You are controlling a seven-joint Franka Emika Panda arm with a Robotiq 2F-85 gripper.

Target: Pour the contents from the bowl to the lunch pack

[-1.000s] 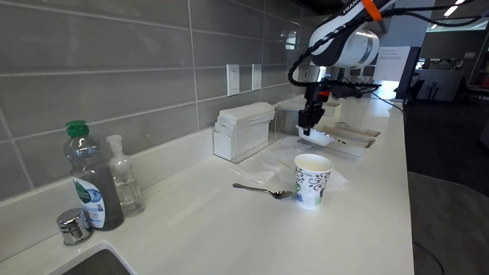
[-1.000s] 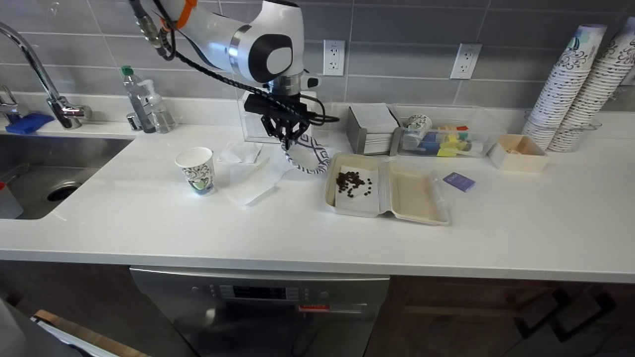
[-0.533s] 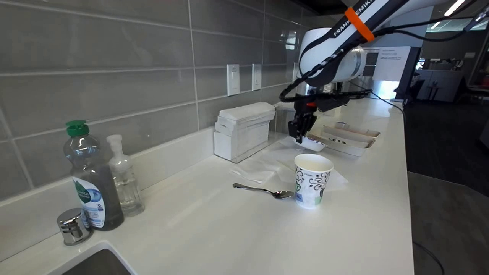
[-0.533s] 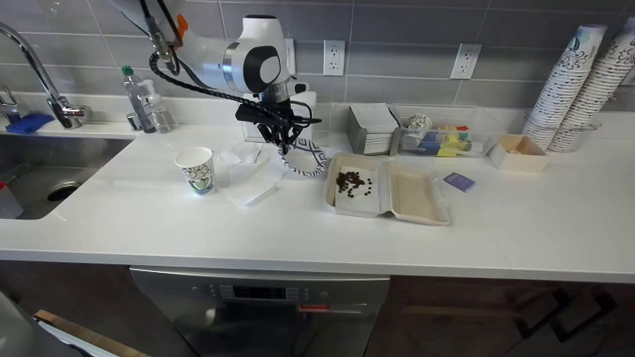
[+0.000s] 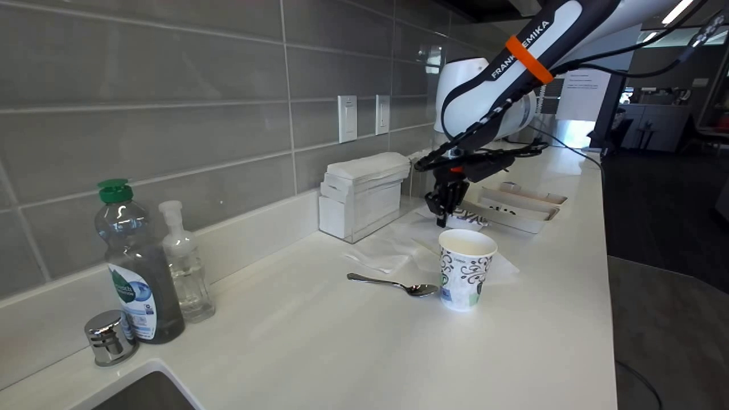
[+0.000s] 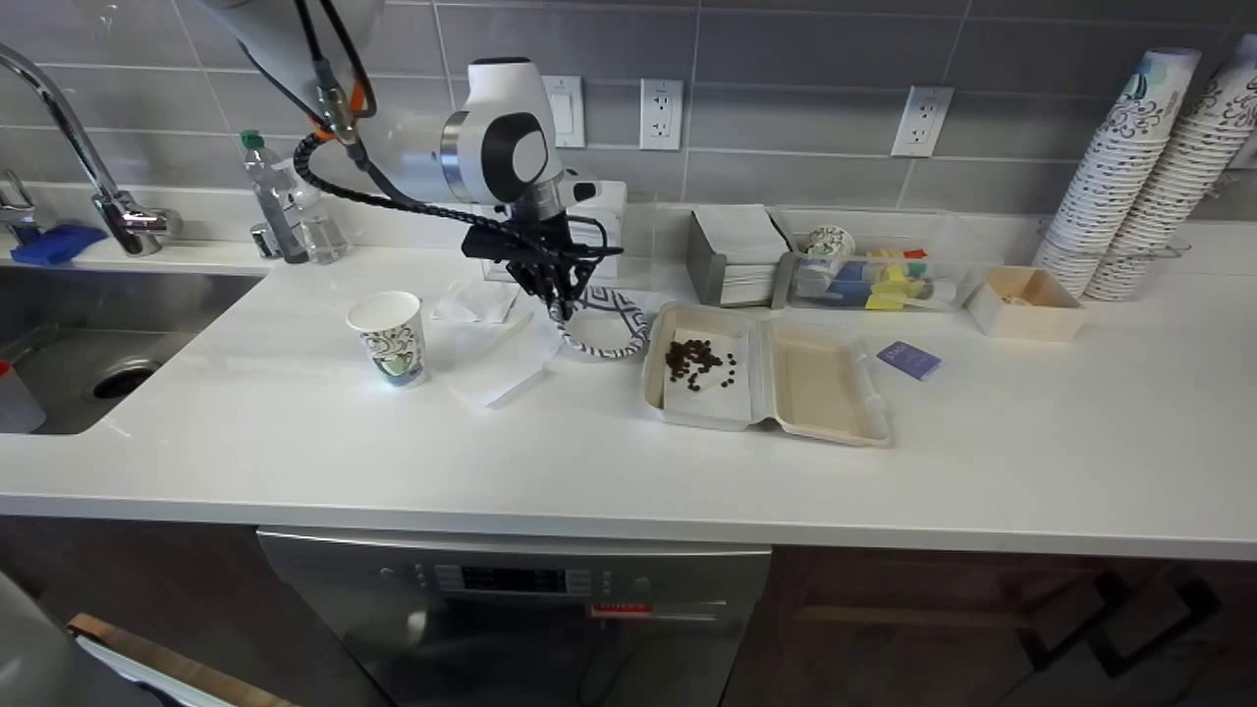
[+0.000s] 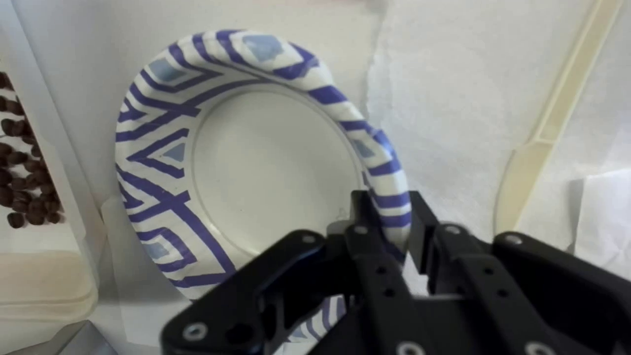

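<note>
Hand (image 7: 390,214) lets go of the round, diamond-patterned bowl (image 7: 276,170) — pebbly beans (image 6: 693,360) in the shallow lunch pack (image 6: 823,383).

Looked like smooth coated paper, softly glossy, on the bowl (image 7: 281,153); seemed matt inside the lunch pack (image 6: 820,378), like moulded pulp. Shone as polished metal on the spoon (image 5: 420,290), as satin metal on the dishwasher (image 6: 520,619). Gleamed smoothly across the wall tiles (image 5: 188,62). Appeared matt on the gripper (image 7: 392,202), papery and creased on the napkin (image 5: 383,257).

"FRANK" and "EMIKA" can be read on the arm (image 5: 491,94); the label (image 5: 135,302) on the bottle (image 5: 142,257) is blurred.
</note>
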